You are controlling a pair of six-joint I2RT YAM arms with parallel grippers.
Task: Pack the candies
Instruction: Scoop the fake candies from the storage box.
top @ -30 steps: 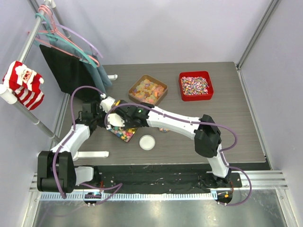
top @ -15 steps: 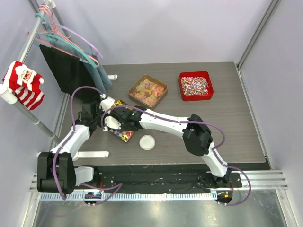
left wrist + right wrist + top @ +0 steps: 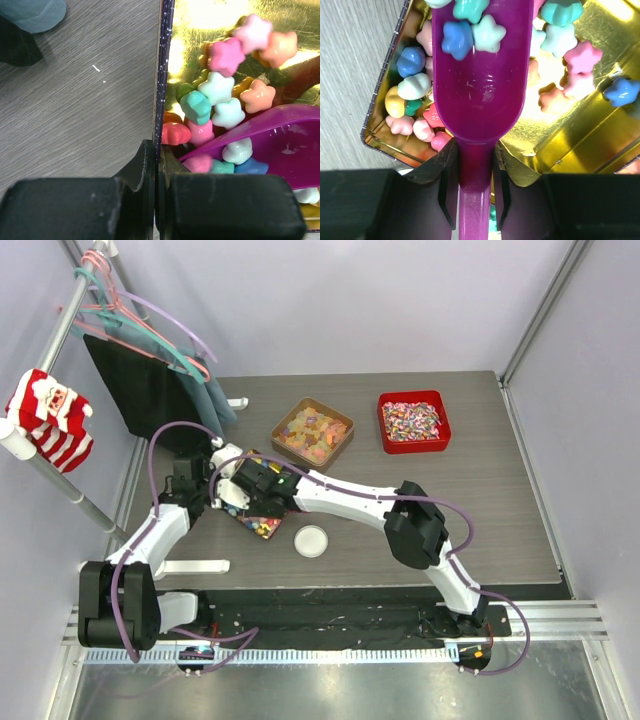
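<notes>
The candies (image 3: 227,55) are small star-shaped sweets in pink, mint, orange and blue, lying in a gold-lined tin (image 3: 570,135) at the table's left (image 3: 262,526). My left gripper (image 3: 156,152) is shut on the tin's dark side wall (image 3: 164,75), with the wall pinched between its fingers. My right gripper (image 3: 474,150) is shut on the handle of a purple scoop (image 3: 480,90). The scoop reaches into the tin and carries a few candies (image 3: 470,35) at its far end. In the top view both grippers (image 3: 212,502) (image 3: 243,495) meet over the tin.
A brown tin of orange-yellow gummies (image 3: 312,430) and a red tray of speckled sweets (image 3: 413,421) stand at the back. A white round lid (image 3: 311,540) lies just right of the candy tin. A rack with hangers, dark cloth (image 3: 140,390) and a Santa sock (image 3: 50,418) borders the left.
My right arm has swung left, carrying the scoop further across the tin toward the left gripper. The left arm and the tin have stayed put.
</notes>
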